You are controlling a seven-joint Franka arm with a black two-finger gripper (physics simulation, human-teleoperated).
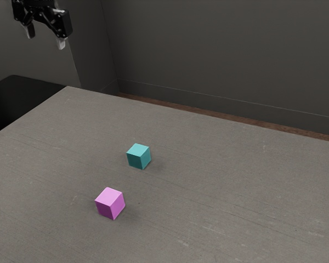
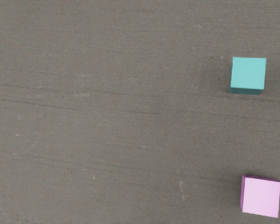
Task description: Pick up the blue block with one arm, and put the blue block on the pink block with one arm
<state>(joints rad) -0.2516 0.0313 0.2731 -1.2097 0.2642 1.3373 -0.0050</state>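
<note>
The pink block (image 1: pixel 110 203) sat closest on the gray table (image 1: pixel 236 192). The blue block (image 1: pixel 138 156) (it looked a bit green) sat near it, at about one o'clock, not touching. Far off at eleven o'clock from both blocks, the gripper (image 1: pixel 45 37) hung high up, its jaws wide apart and holding nothing.

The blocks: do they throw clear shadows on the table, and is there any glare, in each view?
Exterior view: the blue block and the pink block throw only faint, soft shadows close at their bases; the table looks matte, no glare. Wrist view: a thin dark rim hugs each block; light is even.
</note>
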